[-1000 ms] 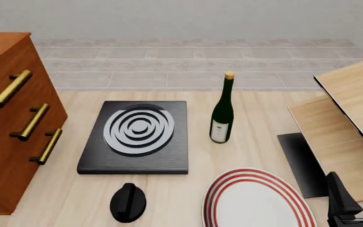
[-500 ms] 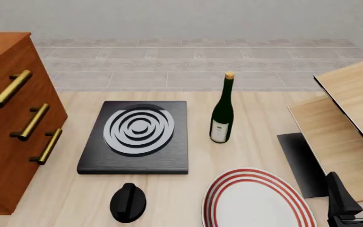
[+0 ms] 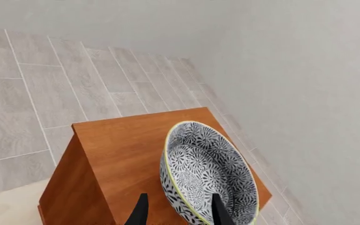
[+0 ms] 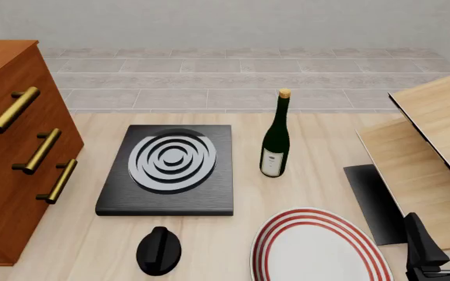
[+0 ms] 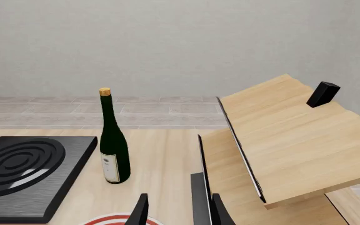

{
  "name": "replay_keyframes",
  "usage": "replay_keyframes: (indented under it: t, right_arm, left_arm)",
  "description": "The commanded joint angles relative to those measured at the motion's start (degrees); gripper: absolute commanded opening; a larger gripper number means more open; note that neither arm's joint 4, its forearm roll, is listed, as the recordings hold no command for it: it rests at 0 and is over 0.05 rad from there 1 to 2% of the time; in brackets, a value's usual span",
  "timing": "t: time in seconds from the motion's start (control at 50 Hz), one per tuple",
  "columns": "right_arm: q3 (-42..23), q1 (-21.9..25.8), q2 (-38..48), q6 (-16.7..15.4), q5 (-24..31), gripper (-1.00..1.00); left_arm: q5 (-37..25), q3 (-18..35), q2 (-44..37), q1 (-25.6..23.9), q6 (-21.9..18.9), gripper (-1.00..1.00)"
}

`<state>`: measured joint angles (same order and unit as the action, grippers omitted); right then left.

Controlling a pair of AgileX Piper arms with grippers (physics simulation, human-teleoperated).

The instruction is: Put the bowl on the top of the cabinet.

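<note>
Reddish-brown wood fills the left wrist view: the large cabinet (image 3: 130, 154) lies below the left gripper (image 3: 176, 210), whose fingers pinch the rim of the round white bowl with its dense blue-grey floral pattern (image 3: 208, 180). Tilted steeply, the bowl hangs over the cabinet's top; whether it touches is unclear. Placing seems in hand; next, level it, lower it, then release. The right gripper (image 5: 176, 210) idles low, fingers spread, holding nothing.

Left gripper (image 3: 176, 212) grips the tilted bowl (image 3: 208, 177) above the cabinet (image 3: 127, 164).
</note>
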<state>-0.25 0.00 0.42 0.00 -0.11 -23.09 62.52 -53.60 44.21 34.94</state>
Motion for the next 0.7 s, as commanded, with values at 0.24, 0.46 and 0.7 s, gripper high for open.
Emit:
replay_keyframes:
  t: [0.24, 0.46, 0.7]
  right_arm:
    - [0.0, 0.0, 0.0, 0.0, 0.0, 1.0]
    - [0.0, 0.0, 0.0, 0.0, 0.0, 1.0]
    - [0.0, 0.0, 0.0, 0.0, 0.0, 1.0]
  left_arm:
    - [-0.8, -1.2, 5.4, -1.9, -0.2, 1.0]
    - [-2.5, -1.2, 10.4, -3.6, 0.1, 1.0]
    - [-4.2, -1.8, 15.4, -5.7, -0.1, 1.0]
